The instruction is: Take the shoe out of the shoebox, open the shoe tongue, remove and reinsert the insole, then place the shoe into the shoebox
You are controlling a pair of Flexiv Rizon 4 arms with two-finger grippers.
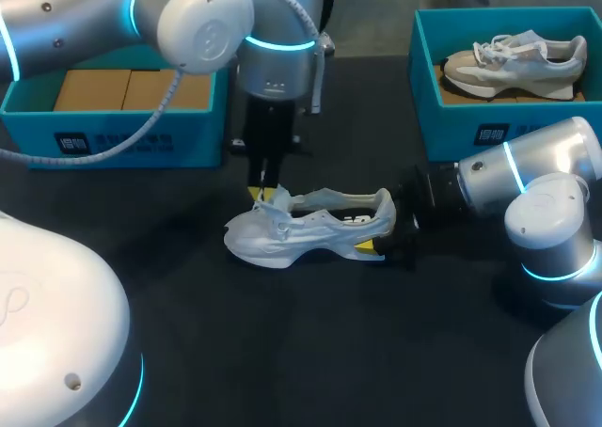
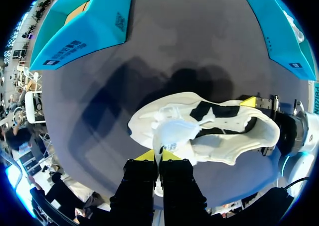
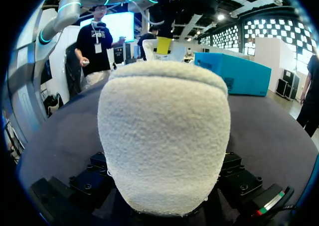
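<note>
Filling my right wrist view, the heel of the shoe [image 3: 164, 136] is hiding that gripper's fingertips. From overhead I am seeing the right gripper [image 1: 381, 228] clamping the heel from both sides, one yellow tip showing. My left gripper [image 2: 160, 155] is pinching the tongue [image 2: 175, 130], its tips pressing almost together. The shoe is resting on the table [image 1: 310, 352]. Beyond it are sitting the left shoebox [image 1: 122, 140] and right shoebox [image 1: 451, 126], the latter holding a second shoe [image 1: 513, 60].
</note>
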